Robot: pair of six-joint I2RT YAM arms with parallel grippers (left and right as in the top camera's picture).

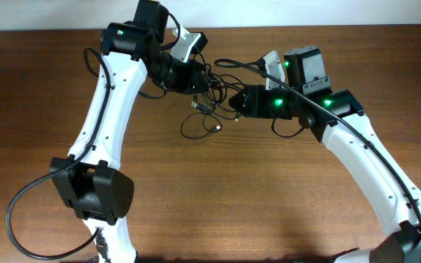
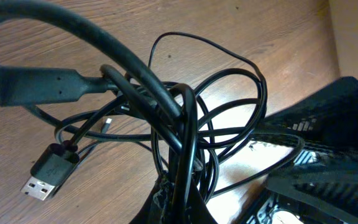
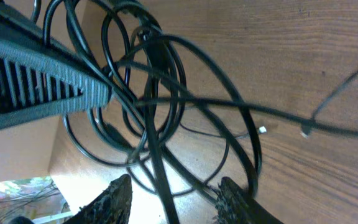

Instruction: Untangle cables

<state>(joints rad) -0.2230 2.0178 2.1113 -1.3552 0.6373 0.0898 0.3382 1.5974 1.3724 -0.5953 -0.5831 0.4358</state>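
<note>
Obs: cables [image 1: 209, 93] all black; one USB plug [image 2: 44, 182] silver-tipped on black housing. Surface [image 1: 254, 197] brown wood grain with darker streaks. Left arm [image 1: 108, 95] and right arm [image 1: 375, 164]: white shells, black joints, green lights only on the right.

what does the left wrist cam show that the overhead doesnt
Only the left wrist view: a silver-tipped USB plug and a thick moulded connector, close enough to make out. Only the overhead: the two white arms meeting over the knot, and a loose loop beside it. Both: the tangled black cables above the wooden table.
</note>
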